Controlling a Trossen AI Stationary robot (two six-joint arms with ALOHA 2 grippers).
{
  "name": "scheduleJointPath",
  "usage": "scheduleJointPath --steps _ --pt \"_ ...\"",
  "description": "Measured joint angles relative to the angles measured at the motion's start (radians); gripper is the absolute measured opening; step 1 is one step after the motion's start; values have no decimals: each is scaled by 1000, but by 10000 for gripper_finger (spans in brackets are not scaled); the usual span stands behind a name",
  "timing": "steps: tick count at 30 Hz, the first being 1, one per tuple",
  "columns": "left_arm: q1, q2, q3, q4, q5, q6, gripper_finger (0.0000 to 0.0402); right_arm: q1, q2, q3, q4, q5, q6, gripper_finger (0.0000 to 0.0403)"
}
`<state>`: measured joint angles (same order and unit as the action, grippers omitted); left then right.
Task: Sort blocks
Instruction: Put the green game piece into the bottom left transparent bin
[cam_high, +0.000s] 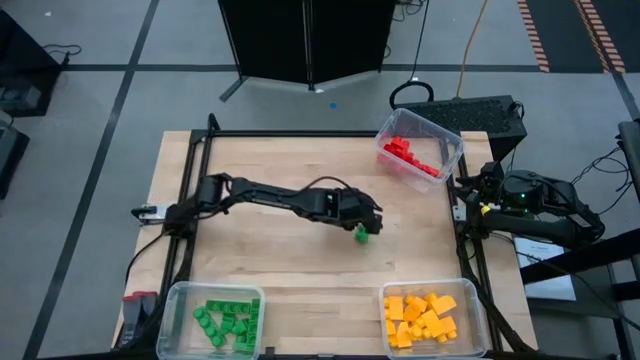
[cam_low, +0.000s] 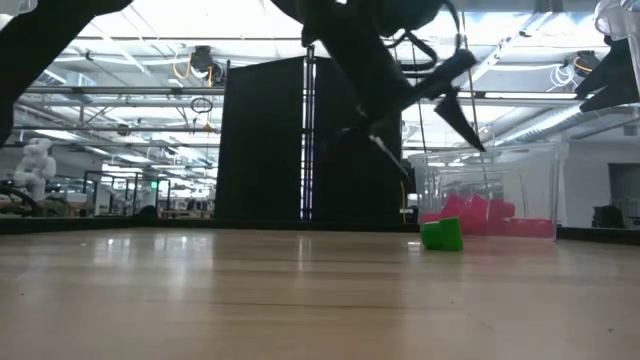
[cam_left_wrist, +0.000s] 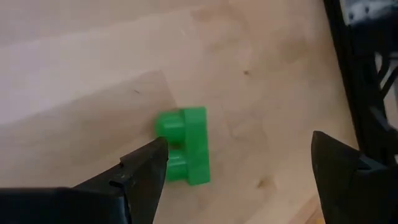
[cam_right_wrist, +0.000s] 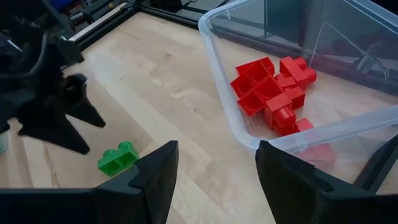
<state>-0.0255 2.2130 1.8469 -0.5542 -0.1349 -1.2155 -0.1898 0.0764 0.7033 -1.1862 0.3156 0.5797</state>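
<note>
One green block (cam_high: 361, 234) lies on its side on the bare table, right of the middle; it also shows in the left wrist view (cam_left_wrist: 185, 145), the low view (cam_low: 441, 234) and the right wrist view (cam_right_wrist: 118, 157). My left gripper (cam_high: 372, 224) hovers open just above it, fingers pointing down, without touching it (cam_left_wrist: 239, 162). My right gripper (cam_right_wrist: 214, 168) is open and empty at the table's right edge, beside the red bin. Red blocks (cam_high: 410, 157) lie in the far-right bin, green ones (cam_high: 226, 320) in the near-left bin, yellow-orange ones (cam_high: 420, 318) in the near-right bin.
Three clear bins stand on the table: far right (cam_high: 444, 137), near left (cam_high: 172, 300), near right (cam_high: 478, 300). A black frame rail (cam_high: 200, 180) runs along the table's left and far edges. Bare wood lies across the table's middle.
</note>
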Motion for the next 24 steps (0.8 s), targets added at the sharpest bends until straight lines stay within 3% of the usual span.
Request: scheduleJointPath --steps 24 --pt "-30 119 48 -23 -35 -6 285 0 0 0 0 -8 -14 208"
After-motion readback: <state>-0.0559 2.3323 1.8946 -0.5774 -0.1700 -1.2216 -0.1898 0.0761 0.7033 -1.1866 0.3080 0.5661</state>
